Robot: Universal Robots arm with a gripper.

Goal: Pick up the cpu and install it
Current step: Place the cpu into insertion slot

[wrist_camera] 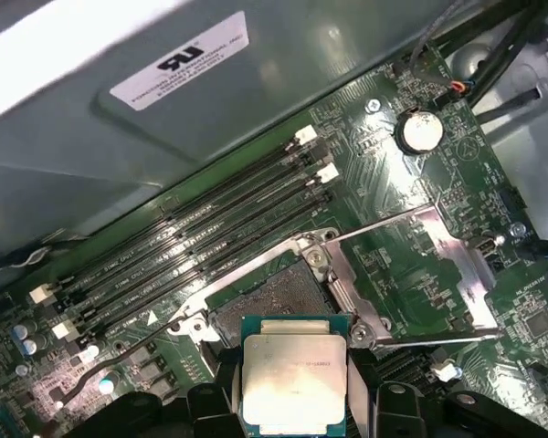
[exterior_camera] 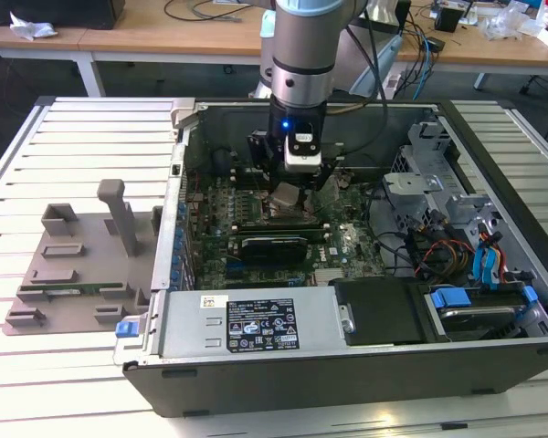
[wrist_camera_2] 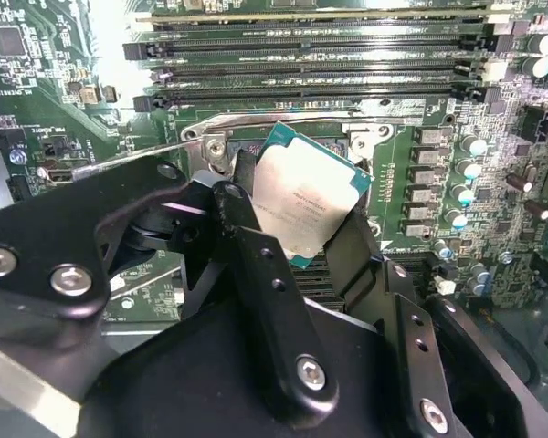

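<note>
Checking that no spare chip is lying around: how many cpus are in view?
1. The cpu is clamped in the gripper, at the open socket on the motherboard. Others might lie hidden under the arm.

Desk (exterior_camera: pixel 82 137): under the computer case (exterior_camera: pixel 347 383) and the holder tray (exterior_camera: pixel 73 265).
Holder tray: on the desk, outside the case, at the exterior view's left.
Motherboard (exterior_camera: pixel 347 239): flat on the case floor.
Power supply (exterior_camera: pixel 247 324): in the case, along its near wall in the exterior view.
Drive cage (exterior_camera: pixel 425 178): in the case, at the exterior view's right of the motherboard.
Gripper (exterior_camera: pixel 288 190): inside the case, above the motherboard's middle.
Cpu (wrist_camera: pixel 294 383): clamped between the jaws, tilted, just over the socket (wrist_camera: pixel 272 297).
Memory slots (wrist_camera: pixel 210 228): side by side on the motherboard, between socket and power supply.
Load plate (wrist_camera: pixel 411 265): swung aside, beside the socket.
</note>
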